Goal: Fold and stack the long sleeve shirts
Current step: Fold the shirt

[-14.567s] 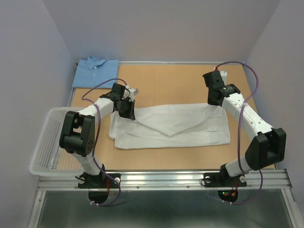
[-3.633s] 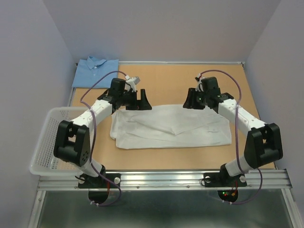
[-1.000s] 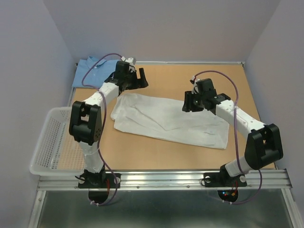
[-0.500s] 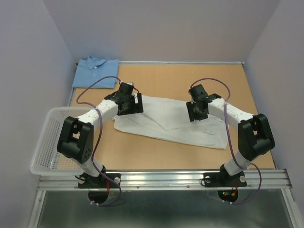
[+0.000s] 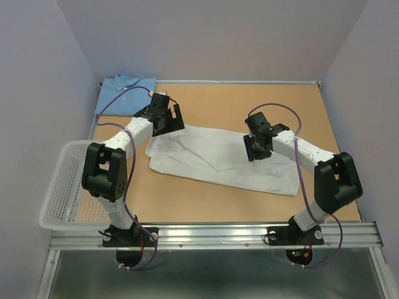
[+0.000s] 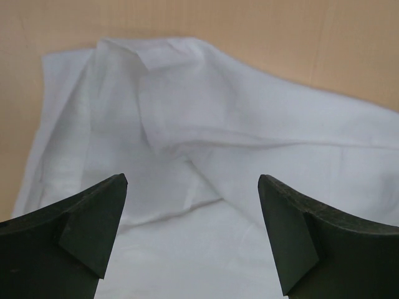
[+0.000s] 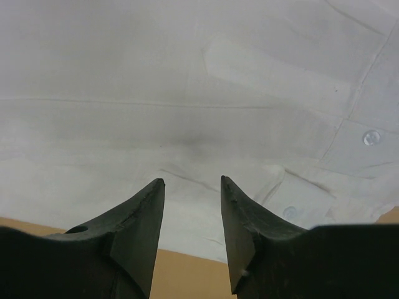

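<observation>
Presently the white shirt point(image 5: 212, 163) is spread across the tabletop point(image 5: 237, 106); left gripper point(image 5: 174, 121) and right gripper point(image 5: 254, 153) are held unclenched above it, likely for regrasping.

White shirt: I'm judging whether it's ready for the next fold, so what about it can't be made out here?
- Top view: the right gripper covers part of the white shirt; the left gripper hides its far left corner.
- Left wrist view: the bottom edge and the fingers cut off the nearer cloth.
- Right wrist view: the shirt's outline runs out of frame; whether the fingertips touch the cloth cannot be told.
</observation>
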You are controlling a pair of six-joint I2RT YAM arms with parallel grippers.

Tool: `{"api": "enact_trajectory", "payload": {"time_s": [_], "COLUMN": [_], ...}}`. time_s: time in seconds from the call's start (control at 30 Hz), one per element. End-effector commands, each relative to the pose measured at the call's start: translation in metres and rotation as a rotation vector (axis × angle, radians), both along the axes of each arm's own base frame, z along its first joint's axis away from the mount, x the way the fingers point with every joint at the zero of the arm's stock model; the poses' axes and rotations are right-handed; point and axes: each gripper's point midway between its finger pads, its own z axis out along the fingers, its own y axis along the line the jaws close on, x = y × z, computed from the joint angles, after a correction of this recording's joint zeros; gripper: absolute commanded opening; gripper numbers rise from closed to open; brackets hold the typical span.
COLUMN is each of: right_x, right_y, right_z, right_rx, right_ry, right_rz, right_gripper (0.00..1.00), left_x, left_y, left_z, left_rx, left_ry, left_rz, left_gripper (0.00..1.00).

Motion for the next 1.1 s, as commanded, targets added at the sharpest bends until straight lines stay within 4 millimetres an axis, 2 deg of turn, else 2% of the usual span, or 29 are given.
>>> {"api": "enact_trajectory", "payload": {"time_s": [0.0,0.07,0.13,0.17,0.23,0.27,0.33,0.43,0.57,0.77,1.0,1.07], "right_x": [0.032,0.037,0.038,0.034,0.032,0.032,0.034,0.033,0.031,0.036,0.046,0.05], "right_y": [0.033,0.067,0.09,0.114,0.141,0.163,0.186,0.218,0.236,0.234,0.229,0.227], "right_z": [0.063,0.08,0.084,0.083,0.083,0.079,0.084,0.075,0.061,0.027,0.019,0.016], "right_rx": [0.133,0.173,0.168,0.178,0.222,0.24,0.249,0.251,0.228,0.141,0.031,-0.004], "right_ry": [-0.191,-0.229,-0.249,-0.252,-0.267,-0.283,-0.321,-0.341,-0.343,-0.312,-0.347,-0.358], "right_rz": [0.087,0.223,0.324,0.39,0.46,0.503,0.57,0.645,0.699,0.719,0.71,0.701], "right_gripper": [0.47,0.47,0.47,0.47,0.47,0.47,0.47,0.47,0.46,0.45,0.44,0.4], "left_x": [0.033,0.036,0.038,0.037,0.038,0.039,0.041,0.044,0.045,0.048,0.045,0.045], "left_y": [0.019,0.021,0.023,0.025,0.025,0.027,0.027,0.031,0.032,0.024,0.025,0.025], "left_z": [0.04,0.038,0.036,0.032,0.025,0.022,0.017,0.009,-0.001,-0.011,-0.023,-0.024], "left_rx": [-0.148,-0.182,-0.171,-0.166,-0.174,-0.179,-0.189,-0.183,-0.208,-0.239,-0.229,-0.231], "left_ry": [-0.097,-0.095,-0.1,-0.095,-0.077,-0.071,-0.067,-0.055,-0.027,0.0,0.026,0.03], "left_rz": [0.095,0.089,0.096,0.098,0.105,0.117,0.12,0.131,0.125,0.11,0.114,0.114], "left_gripper": [0.99,0.99,0.99,0.99,0.99,0.99,0.99,0.99,0.98,0.98,0.98,0.98]}}
